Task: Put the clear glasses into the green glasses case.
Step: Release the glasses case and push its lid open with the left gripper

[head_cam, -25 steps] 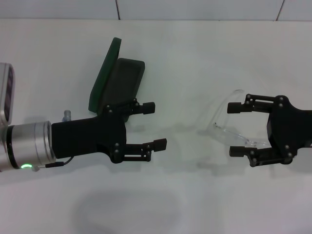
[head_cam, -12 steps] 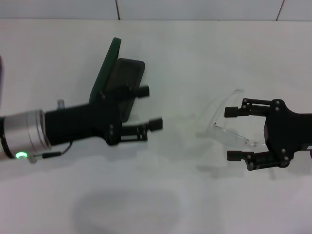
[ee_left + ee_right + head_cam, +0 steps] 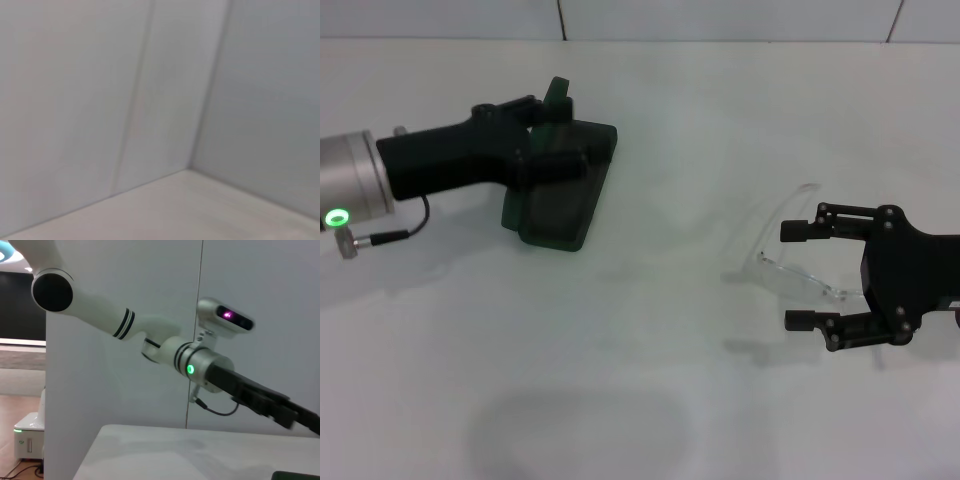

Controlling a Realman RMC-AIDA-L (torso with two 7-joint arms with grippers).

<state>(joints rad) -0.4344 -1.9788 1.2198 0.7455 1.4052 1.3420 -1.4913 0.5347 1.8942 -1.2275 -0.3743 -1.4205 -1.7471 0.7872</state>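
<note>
So from where I'm driving this, the job is barely started. Nearest to me on the right side, the right gripper (image 3: 798,275) sits well above the worktop (image 3: 620,380) with its fingers spread wide, not yet down at the clear glasses (image 3: 785,250). The glasses are lying on the worktop well below those open fingers, not pinched and not lifted as far as I can see, so the grab itself is still to do.

Farther back on the left, the green glasses case (image 3: 560,190) is open on the worktop, lid up, nothing inside that I can make out. It's well apart from the glasses. The left gripper (image 3: 542,135) is over the case, right at the lid, with its fingers open, but I can't say if it's actually touching the lid.

What's left, I reckon: close on the glasses, carry them across, drop them in the case
</note>
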